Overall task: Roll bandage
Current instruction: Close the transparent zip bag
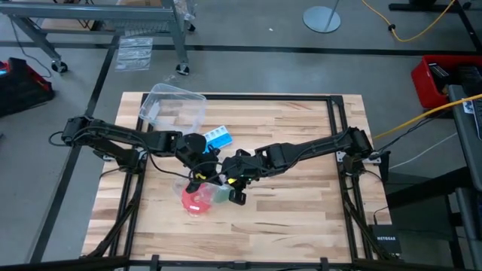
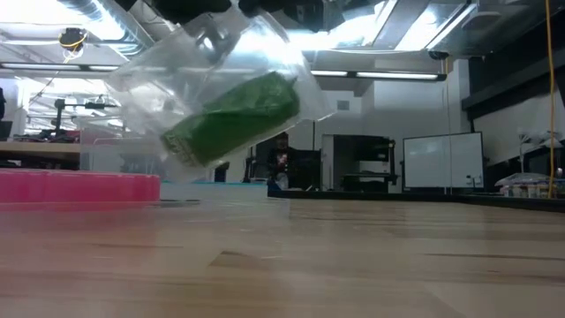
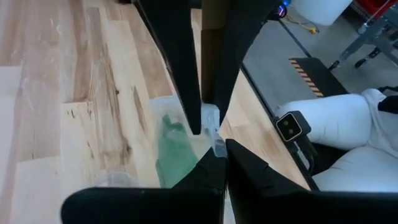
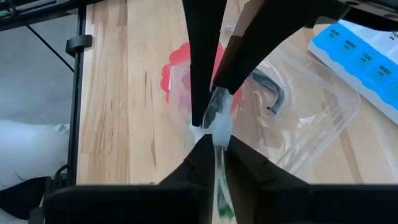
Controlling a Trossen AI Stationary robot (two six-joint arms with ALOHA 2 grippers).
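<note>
- We see the bandage (image 2: pixel 231 117), a green roll, inside a clear plastic bag (image 2: pixel 154 84) lifted off the table (image 1: pixel 301 203); low view shows air under it, bag tilted.
- Taking the red disc (image 1: pixel 197 199) as our landmark: the bag hangs just above it and beside it, toward the right arm.
- Left gripper (image 3: pixel 203 121): fingers pressed together, pinching the bag's edge; green roll shows below the tips in the left wrist view.
- Right gripper (image 4: pixel 208 118): fingers nearly together, nipping a fold of the same clear plastic, close by the left one.
- Both grippers meet over the disc, so the space right around it is crowded w/ arms.
- Clear lidless tub (image 1: pixel 173 109) sits beyond the disc, near the table's far edge on the left arm's side.
- Blue-and-white pill box (image 1: pixel 218 137) lies betw. tub and disc, just beside the left wrist.
- Open room: the near strip of table in front of the disc is bare wood; so is the far-right part past the right arm.
- Table edges carry a black frame (image 1: pixel 340 150); arm bases sit at the left and right edges.
- Surface: pale butcher-block planks, matte.
- Room: grey floor, metal stand legs, red bin (image 1: pixel 444 79) off the right side, yellow cable (image 1: pixel 422 120); low view shows benches and monitors far behind.
</note>
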